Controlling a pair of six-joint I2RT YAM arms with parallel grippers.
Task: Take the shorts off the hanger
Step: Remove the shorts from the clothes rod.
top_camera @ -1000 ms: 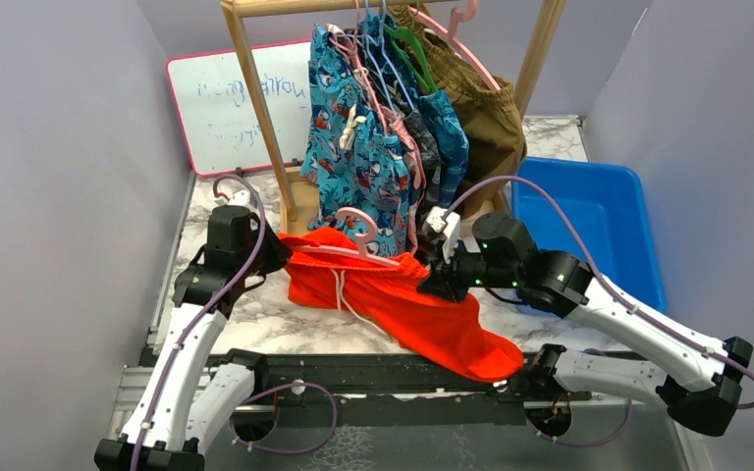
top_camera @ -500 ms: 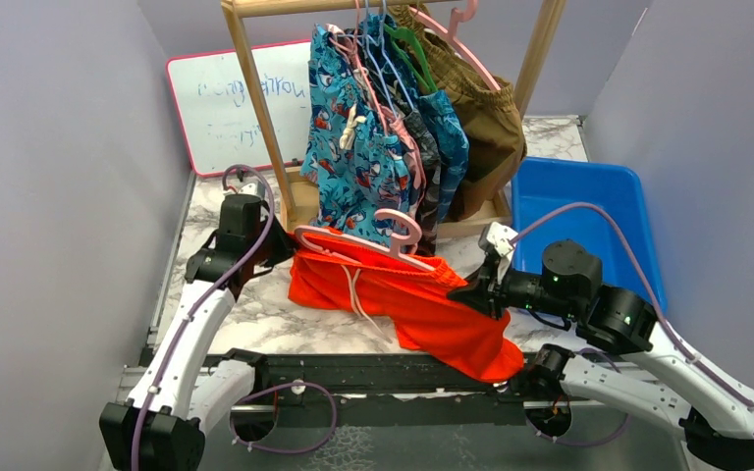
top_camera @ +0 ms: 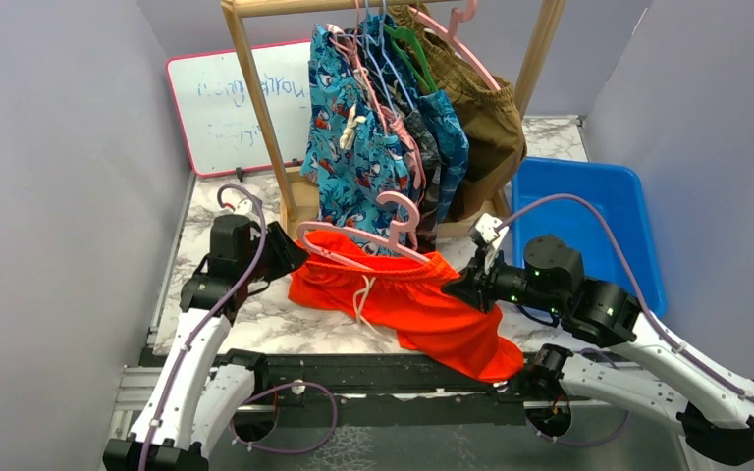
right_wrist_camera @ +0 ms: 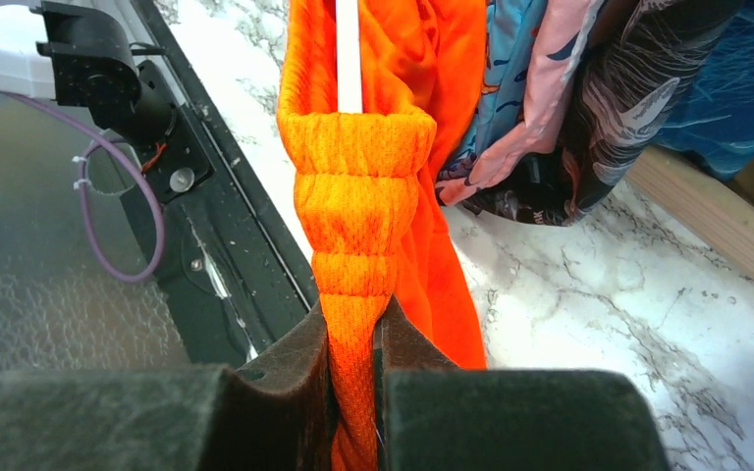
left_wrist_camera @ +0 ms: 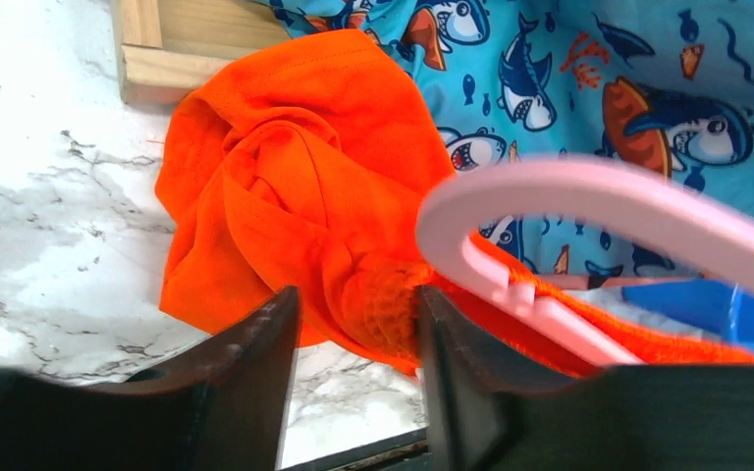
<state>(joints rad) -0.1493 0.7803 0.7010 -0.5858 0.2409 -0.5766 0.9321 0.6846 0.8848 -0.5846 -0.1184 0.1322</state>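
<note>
The orange shorts (top_camera: 412, 304) lie on the marble table, their waistband still stretched over a pink hanger (top_camera: 353, 245). My right gripper (top_camera: 455, 285) is shut on the right end of the waistband; the right wrist view shows the gathered orange elastic (right_wrist_camera: 363, 196) pinched between the jaws of this gripper (right_wrist_camera: 353, 316). My left gripper (top_camera: 293, 257) is at the hanger's left end. In the left wrist view it (left_wrist_camera: 353, 306) stands open around a bunch of orange fabric (left_wrist_camera: 285, 167), which touches only the right finger. The hanger's end (left_wrist_camera: 589, 206) is just beyond.
A wooden rack (top_camera: 255, 108) behind holds the blue cartoon-print shorts (top_camera: 353, 157), darker patterned pairs and a brown pair (top_camera: 486, 118) on hangers. A blue bin (top_camera: 589, 216) stands at right, a whiteboard (top_camera: 226, 103) at back left. A black rail (top_camera: 373, 373) edges the table front.
The right gripper pulled the waistband to the right, then eased back slightly. The hanger shifted right and its hook rose. The left gripper moved a little right and forward.
</note>
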